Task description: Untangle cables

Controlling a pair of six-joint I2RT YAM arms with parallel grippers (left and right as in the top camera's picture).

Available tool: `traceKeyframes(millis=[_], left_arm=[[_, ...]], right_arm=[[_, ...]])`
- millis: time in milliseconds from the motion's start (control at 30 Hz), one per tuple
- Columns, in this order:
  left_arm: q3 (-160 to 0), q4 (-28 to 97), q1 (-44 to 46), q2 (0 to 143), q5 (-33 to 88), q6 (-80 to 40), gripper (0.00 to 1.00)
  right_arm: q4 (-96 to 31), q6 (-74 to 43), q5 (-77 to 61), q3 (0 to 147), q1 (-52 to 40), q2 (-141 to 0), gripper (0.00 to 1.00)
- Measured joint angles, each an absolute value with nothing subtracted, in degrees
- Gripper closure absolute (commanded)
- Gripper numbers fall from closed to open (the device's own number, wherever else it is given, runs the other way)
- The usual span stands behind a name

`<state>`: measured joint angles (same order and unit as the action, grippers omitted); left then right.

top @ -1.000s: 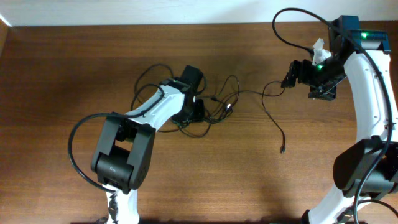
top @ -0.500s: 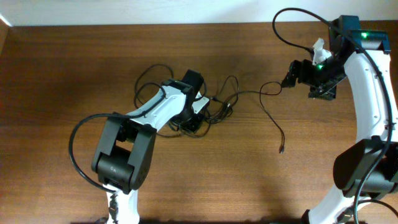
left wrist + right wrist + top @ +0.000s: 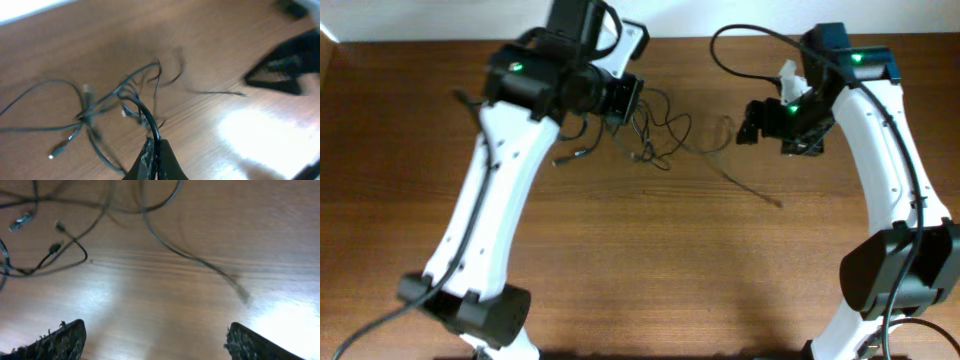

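Observation:
The cables (image 3: 658,135) are thin black cords in a loose tangle near the back middle of the table, part of it lifted. My left gripper (image 3: 628,100) is raised high and shut on one cable loop; the left wrist view shows the closed jaws (image 3: 155,150) pinching that loop, with the rest of the cables (image 3: 107,107) hanging and lying below. One strand with a plug end (image 3: 777,203) trails right across the table. My right gripper (image 3: 750,125) hovers over this strand, open and empty; in the right wrist view (image 3: 157,340) the strand's plug (image 3: 242,295) lies ahead of the fingers.
The wooden table (image 3: 650,270) has a white wall edge along its back. Thicker black robot cables arch over the right arm (image 3: 740,40) and at the left arm's wrist. Small plug ends (image 3: 20,220) lie at the left of the right wrist view.
My left arm has risen and swung toward the back, lifting the tangle with it. My right gripper has moved left and now stands open above the trailing strand, which has shifted left.

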<state>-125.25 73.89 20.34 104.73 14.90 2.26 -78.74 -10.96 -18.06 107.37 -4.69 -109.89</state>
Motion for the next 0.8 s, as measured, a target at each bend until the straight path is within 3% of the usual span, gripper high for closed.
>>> traceKeyframes(millis=[267,567,800], left_arm=[[-129.2,71.1,14.0,103.0,17.0,-6.8,1.0],[-129.3,42.8,6.3,98.5,46.6,-20.4,1.0],[-129.6,21.9,6.0,93.3,52.9,-31.8,1.0]], right_arm=[[-70.5,-12.9,-35.4,107.3,-8.1,-109.9,0.1],[-62.1,-16.7,-39.0,107.3,-14.2,-109.9,0.1],[-60.9,-17.8,-39.1,107.3,-14.2,-109.9,0.1]])
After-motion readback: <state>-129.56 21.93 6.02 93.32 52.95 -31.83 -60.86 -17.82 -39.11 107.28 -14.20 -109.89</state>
